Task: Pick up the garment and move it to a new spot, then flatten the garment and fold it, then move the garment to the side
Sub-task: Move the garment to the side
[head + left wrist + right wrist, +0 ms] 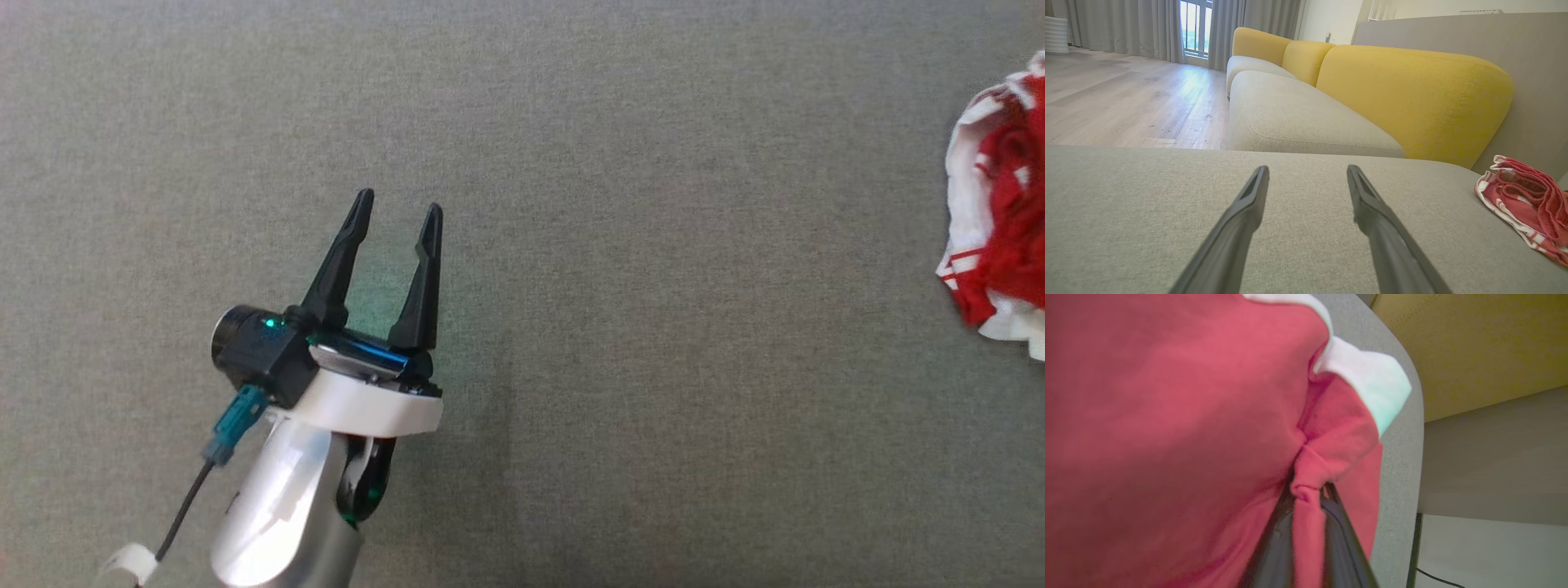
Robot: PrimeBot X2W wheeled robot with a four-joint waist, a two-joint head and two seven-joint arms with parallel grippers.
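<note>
The garment (1000, 212) is red with white striped trim and lies bunched at the far right edge of the grey cushion in the head view. In the left wrist view the garment (1527, 200) sits crumpled at the right. My right gripper (1308, 490) is shut on a pinched fold of the red garment (1167, 437), seen close up in the right wrist view. My left gripper (400, 204) hovers open over bare cushion at the lower left, far from the cloth, with nothing between its fingers (1249, 204).
The grey cushion (612, 327) spreads wide between my left gripper and the cloth. A yellow sofa back (1412, 94) and further seat cushions stand beyond. Wooden floor (1126, 98) lies to the left; the cushion's rounded edge (1404, 457) runs right beside the cloth.
</note>
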